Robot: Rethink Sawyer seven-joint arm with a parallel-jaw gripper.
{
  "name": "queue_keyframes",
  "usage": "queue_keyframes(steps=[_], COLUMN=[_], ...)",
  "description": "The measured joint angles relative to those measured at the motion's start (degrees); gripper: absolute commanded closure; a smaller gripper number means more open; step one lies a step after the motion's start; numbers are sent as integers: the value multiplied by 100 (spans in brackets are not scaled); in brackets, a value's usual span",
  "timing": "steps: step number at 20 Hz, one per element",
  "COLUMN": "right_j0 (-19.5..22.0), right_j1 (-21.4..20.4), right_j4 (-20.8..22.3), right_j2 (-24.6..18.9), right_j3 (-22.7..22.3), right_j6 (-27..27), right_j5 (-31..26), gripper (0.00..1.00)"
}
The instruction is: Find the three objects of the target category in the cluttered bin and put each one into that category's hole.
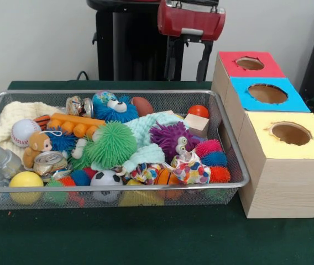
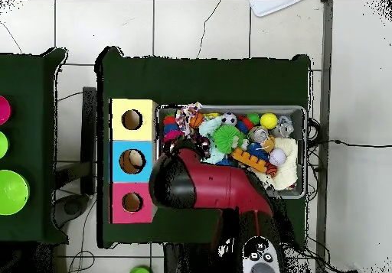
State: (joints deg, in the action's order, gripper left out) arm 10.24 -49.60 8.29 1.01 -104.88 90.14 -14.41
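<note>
In the bin [image 1: 230, 179]: spotted cloth [image 1: 190, 168] lies at front rim | yellow hole [image 1: 291, 133] looks empty | end effector [image 1: 189, 66] hangs released, holding nothing | sorting not begun.

table: dark green top [image 1: 146, 237] | on it: wire-mesh bin [image 1: 118, 196], three-hole wooden boxes [image 1: 281, 182]

green spiky ball [image 1: 111, 144]: middle of the pile, touching the mint cloth [image 1: 152, 126]
purple furry monster [image 1: 171, 139]: googly eyes, just right of that cloth
baseball [image 1: 24, 132]: resting on the cream knit cloth [image 1: 12, 118]
yellow ball [image 1: 26, 182]: front left corner
soccer ball [image 1: 106, 180]: front middle
blue-topped box [image 1: 265, 96]: between the other two boxes
</note>
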Motion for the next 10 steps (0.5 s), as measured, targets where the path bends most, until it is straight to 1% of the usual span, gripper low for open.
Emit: queue_keyframes(steps=[5, 10], right_j0=[147, 158], right_j1=[163, 328], right_j4=[69, 69], right_j2=[-24, -31], right_j3=[321, 677], right_j6=[0, 0], right_j5=[-1, -1], gripper=[0, 0])
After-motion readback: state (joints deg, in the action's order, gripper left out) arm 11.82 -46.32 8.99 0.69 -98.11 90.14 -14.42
